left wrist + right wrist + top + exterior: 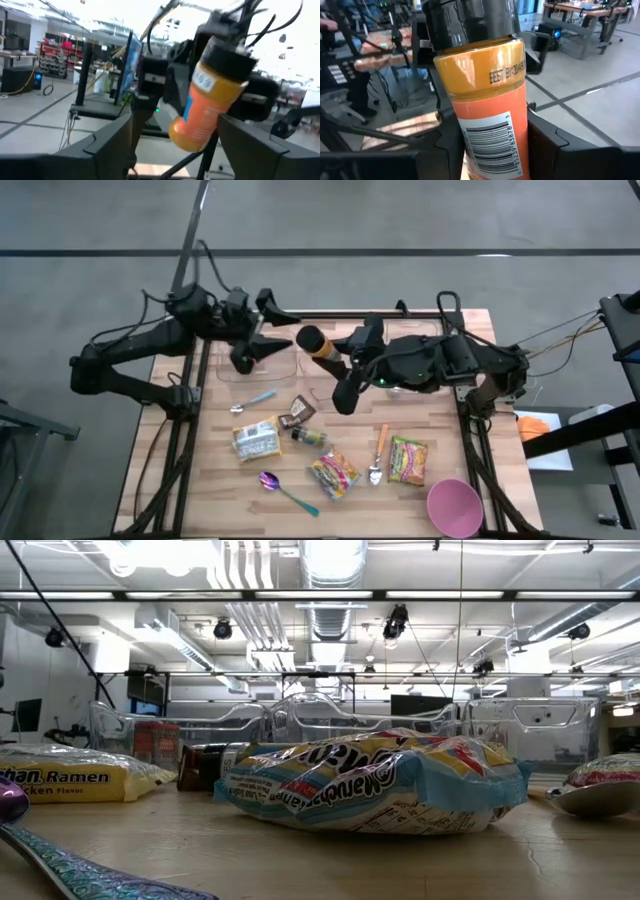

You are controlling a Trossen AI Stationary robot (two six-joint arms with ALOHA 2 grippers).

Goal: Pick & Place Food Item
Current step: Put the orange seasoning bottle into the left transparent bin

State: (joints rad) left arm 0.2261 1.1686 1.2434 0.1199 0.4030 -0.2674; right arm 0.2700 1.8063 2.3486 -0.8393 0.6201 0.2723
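Observation:
An orange bottle (320, 348) with a black cap is held above the table's far middle by my right gripper (340, 365), which is shut on it. It fills the right wrist view (490, 105), barcode label facing the camera. My left gripper (268, 332) is open and empty, just left of the bottle and facing it. In the left wrist view the bottle (207, 100) shows between and beyond my open left fingers, apart from them. Neither gripper shows in the low view. My right gripper pinches the bottle's labelled orange body (470, 145) between its two fingers (547, 147), below the black cap (465, 20). The fingers come level from the table's right and lie across the bottle. The bottle is lifted clear of the table, clearly tilted, cap end up and leaning to the left.
Clear plastic bins stand at the far side (255, 362) (425, 330). On the table lie ramen packets (256, 438) (333, 473) (408, 458), a small dark bottle (308, 436), a brown packet (297, 413), spoons (285, 490) (378, 455) and a pink cup (455, 505).

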